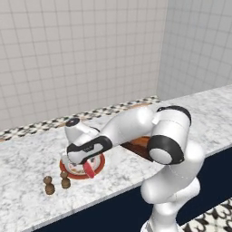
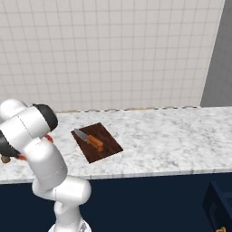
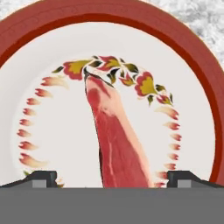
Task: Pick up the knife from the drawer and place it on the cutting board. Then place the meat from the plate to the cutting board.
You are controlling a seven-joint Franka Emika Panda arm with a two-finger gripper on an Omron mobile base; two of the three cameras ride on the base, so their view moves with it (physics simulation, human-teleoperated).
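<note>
Over the round red-rimmed plate (image 1: 100, 164) my gripper (image 1: 86, 164) is open around the meat (image 1: 89, 170), a red-pink slab that lies below the hand. In the hand view the meat (image 3: 116, 140) runs up from between the fingertips (image 3: 40, 178) across the plate (image 3: 43, 26) and its patterned ring. The knife (image 2: 93, 139), silver blade and orange handle, lies on the reddish-brown cutting board (image 2: 108, 147). My forearm partly covers the board (image 1: 139, 146) in the left base view. A navy drawer corner (image 2: 218, 204) shows at the lower right.
Two small brown shakers (image 1: 49, 185) (image 1: 65, 180) stand just left of the plate near the counter's front edge. The marble counter (image 2: 172, 136) stretches right of the board. A tiled wall runs behind, with a corner at the right.
</note>
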